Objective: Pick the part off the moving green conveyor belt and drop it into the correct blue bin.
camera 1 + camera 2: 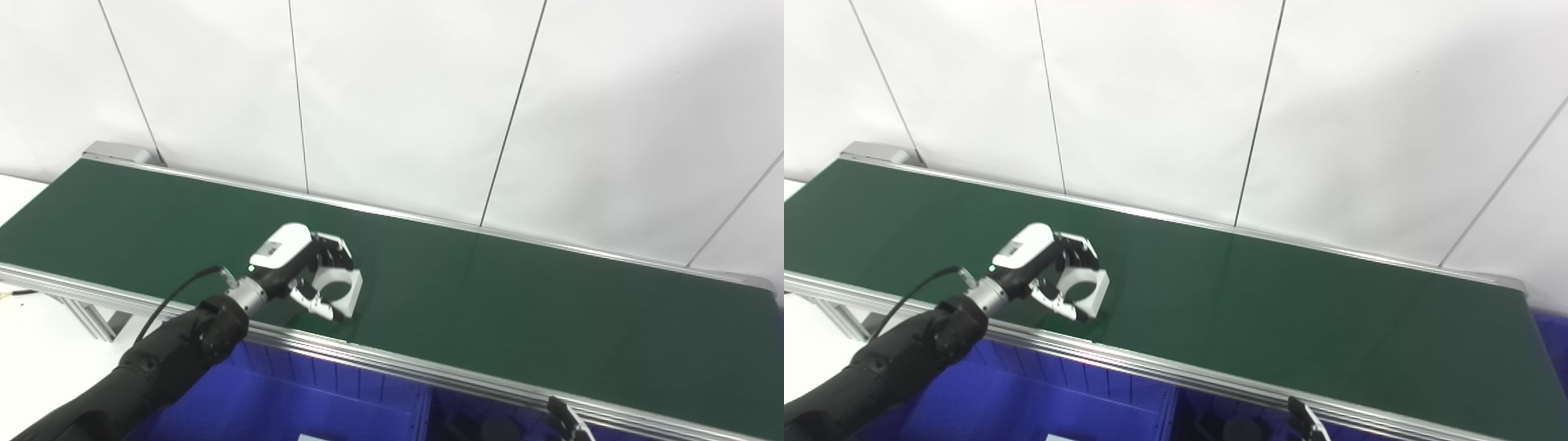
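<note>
Part [340, 283] on belt [490, 294]; bins [343, 392] before it

No text, brand or number can be read; the left hand [294, 260] carries a small grey label on its white back, its print too blurred to make out

Conveyor belt [490, 294] matt green, smooth; side rails [380, 358] brushed metal; part [338, 286] pale, satin; bin [318, 398] glossy blue plastic.
</note>
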